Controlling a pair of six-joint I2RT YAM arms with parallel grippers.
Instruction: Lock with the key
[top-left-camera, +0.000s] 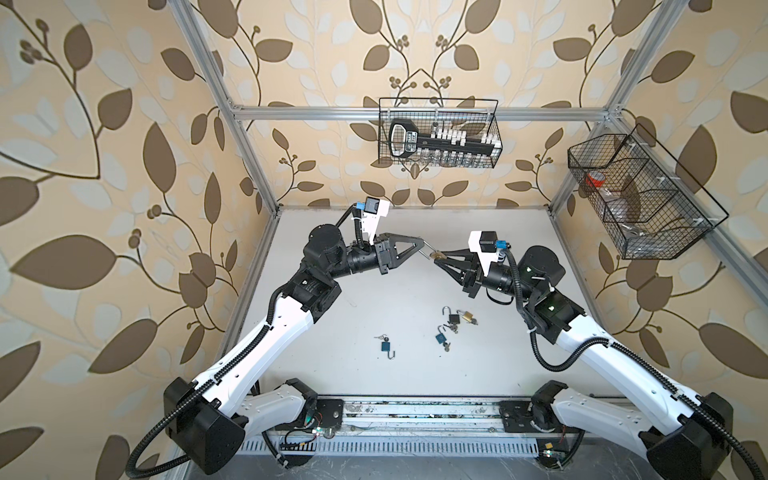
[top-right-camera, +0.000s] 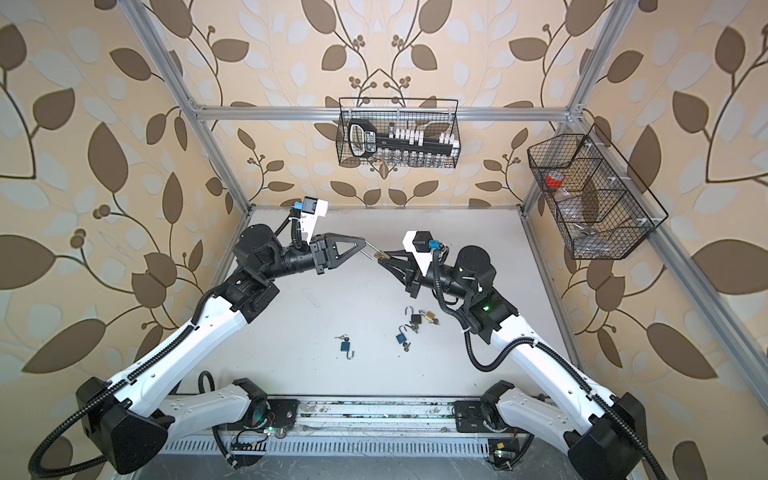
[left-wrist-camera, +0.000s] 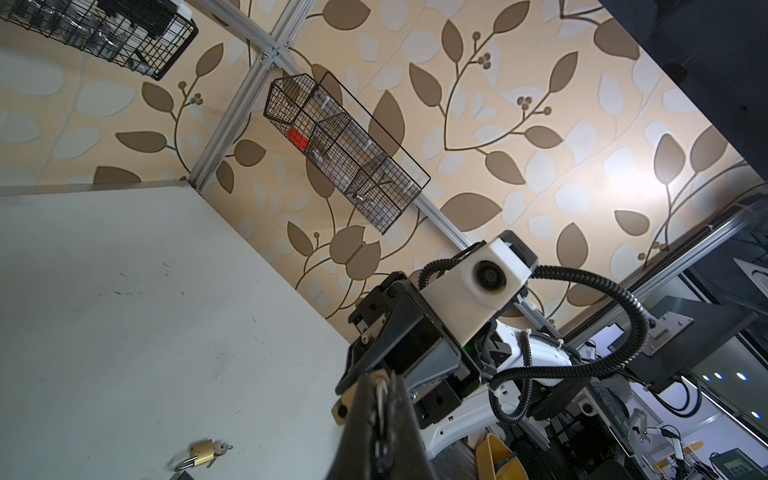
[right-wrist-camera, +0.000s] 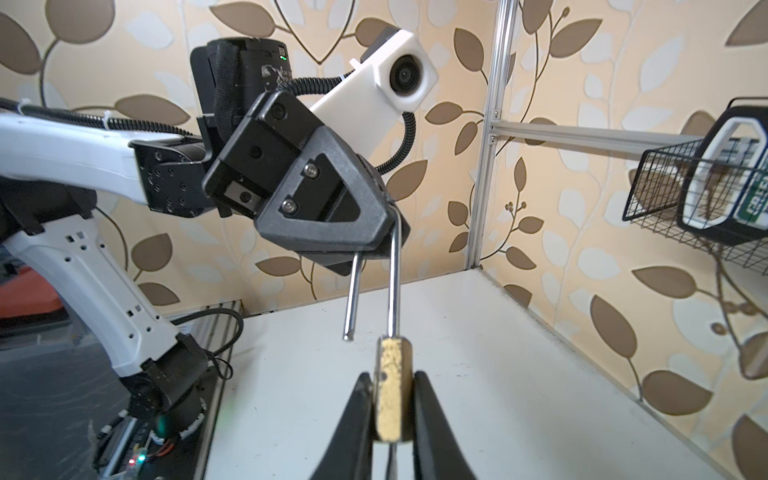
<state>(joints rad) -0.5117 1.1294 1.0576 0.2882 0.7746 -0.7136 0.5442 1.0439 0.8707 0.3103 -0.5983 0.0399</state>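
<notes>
Landmark: the brass padlock (top-left-camera: 436, 255), held in the air above the far half of the table (top-left-camera: 415, 374), between the two arms.

Left gripper (top-left-camera: 422, 244): just left of the brass padlock, jaws pressed together on the bend of the shackle (right-wrist-camera: 392, 282). In the right wrist view the long leg of the shackle runs into the lock body. The short leg hangs free beside it, its tip clear of the body, so the lock is not latched.

Right gripper (top-left-camera: 442, 257): just right of the brass padlock. Its fingers (right-wrist-camera: 432, 419) lie against both flat sides of the body, pinching it. Cannot tell whether a key sits in this lock.

On the table, all nearer the arm bases than the brass padlock and well apart from it:
- to its left, a blue padlock (top-left-camera: 386, 344) with its shackle swung out, and keys (top-left-camera: 379, 337) just beside it;
- roughly in line with it, a second blue padlock (top-left-camera: 439, 338) with more keys (top-left-camera: 446, 346) just beside;
- a black padlock (top-left-camera: 454, 319), shackle up;
- just right of that, a second brass padlock (top-left-camera: 468, 316).

Beyond the brass padlock a wire basket (top-left-camera: 438, 100) hangs on the back rail. Far to its right, a second wire basket (top-left-camera: 656, 237) hangs on the side frame.
</notes>
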